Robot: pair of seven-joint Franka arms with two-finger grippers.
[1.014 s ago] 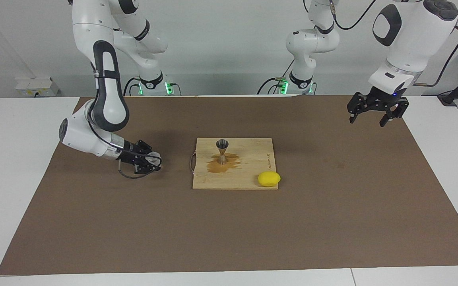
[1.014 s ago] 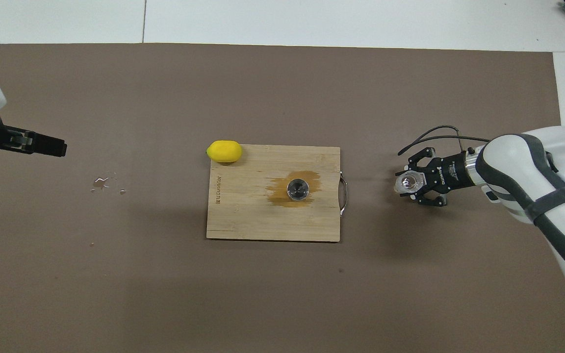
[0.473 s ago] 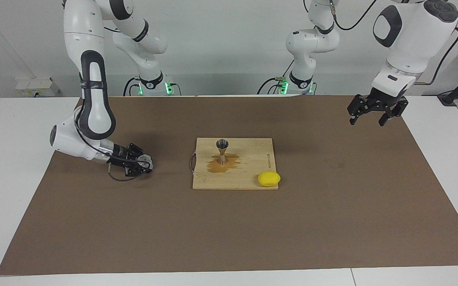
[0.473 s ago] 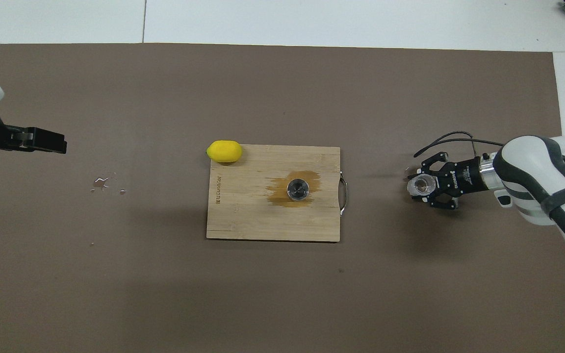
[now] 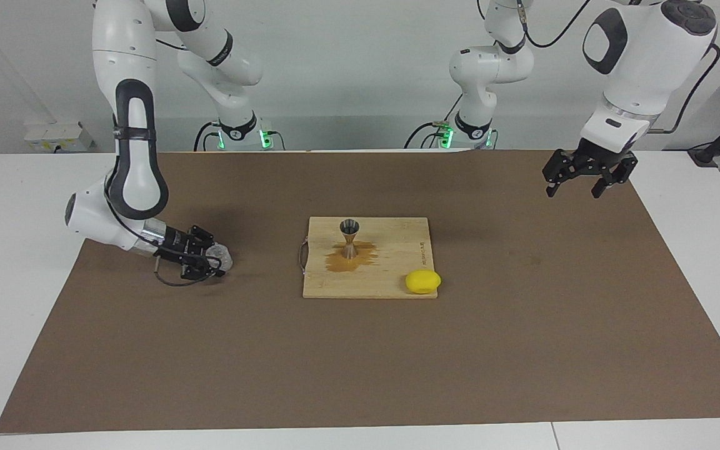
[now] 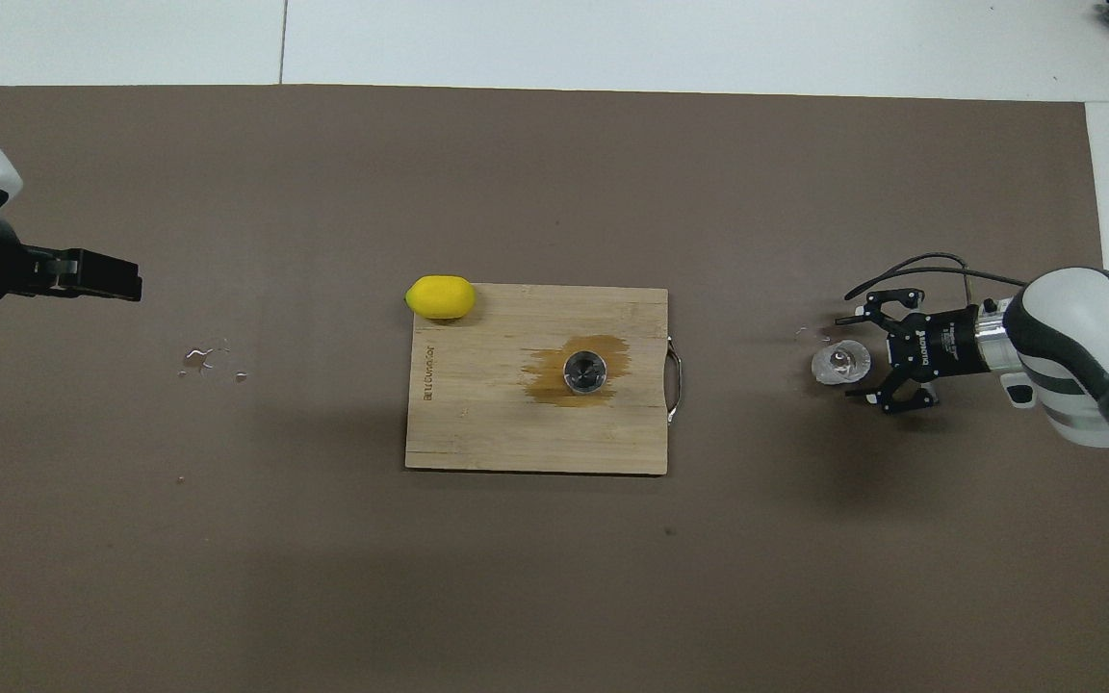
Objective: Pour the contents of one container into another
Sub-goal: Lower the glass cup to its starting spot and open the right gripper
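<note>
Right now, facing view: right end effector sits low at mid-left of frame, fingers spread, w/ the glass at its tips. The glass stands on the mat, not pinched; can't tell if a finger touches it. Jigger stands upright at frame centre on the board, in a brown wet patch, well apart from the glass. Lemon is at the board's lower-right corner. Left end effector hangs at upper right of frame over the mat edge, fingers spread, empty; that arm waits.

Handling, as I judge it: glass is thick-walled, stiff and breakable, prob. slick if wet. Ribs should help grip, so take it by the side wall, mid-height, jaws across the width. Jigger is light metal w/ a narrow waist and small foot, so easy to tip. Best not to bump it.

Overhead view: glass is at mid-right of frame, mouth up, between the spread tips of the right end effector. Jigger is at centre. A few droplets lie on the mat at mid-left.

Surface is white, mostly under the brown mat. Room: plain pale wall along the top of the facing view, cables at the arm bases.
</note>
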